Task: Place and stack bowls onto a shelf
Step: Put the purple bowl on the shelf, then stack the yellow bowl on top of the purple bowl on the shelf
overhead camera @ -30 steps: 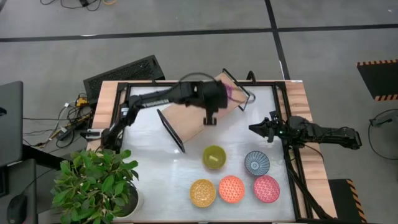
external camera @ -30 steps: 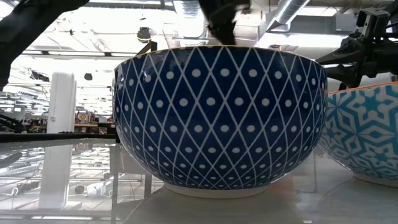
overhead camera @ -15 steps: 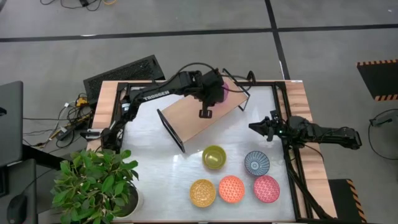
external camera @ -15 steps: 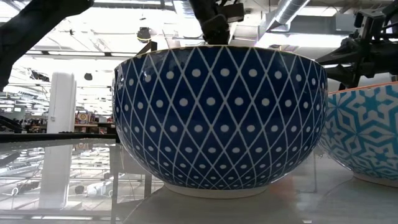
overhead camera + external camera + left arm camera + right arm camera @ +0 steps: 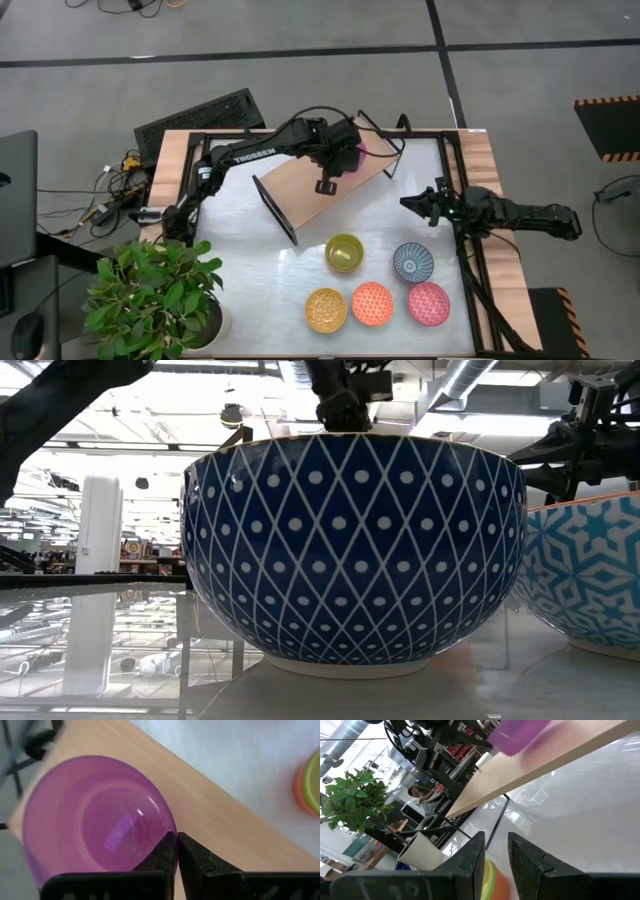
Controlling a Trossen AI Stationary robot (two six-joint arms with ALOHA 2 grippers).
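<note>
Bowls sit nearest, along the front of the white table point(image 5: 300, 215): a yellow patterned bowl point(image 5: 326, 309), an orange patterned bowl point(image 5: 372, 303) and a pink patterned bowl point(image 5: 428, 303) in a row. Just behind them stand a yellow-green bowl point(image 5: 344, 252) with an orange outside and a blue-white patterned bowl point(image 5: 411, 262). In the low view a dark blue bowl point(image 5: 353, 555) with white lattice and dots fills the foreground, with a lighter blue-white one point(image 5: 585, 575) beside it at the picture's right edge.

Farther back, the right gripper point(image 5: 408, 206) hangs near the table's right side, clear of every bowl; its fingers point(image 5: 470, 855) stand slightly apart with nothing between them.

Beyond that the shelf point(image 5: 320, 190), a light-wood board with black frame ends, lies diagonally across the middle of the table. At its far end the left gripper point(image 5: 350, 158) is over the board, its fingers point(image 5: 162, 852) closed tight together. The purple bowl point(image 5: 95, 817) is on the wood directly ahead of them, opening up, with the fingertips at its rim; whether they pinch the rim cannot be told.

A potted plant point(image 5: 155, 285) stands at the table's front left corner.
</note>
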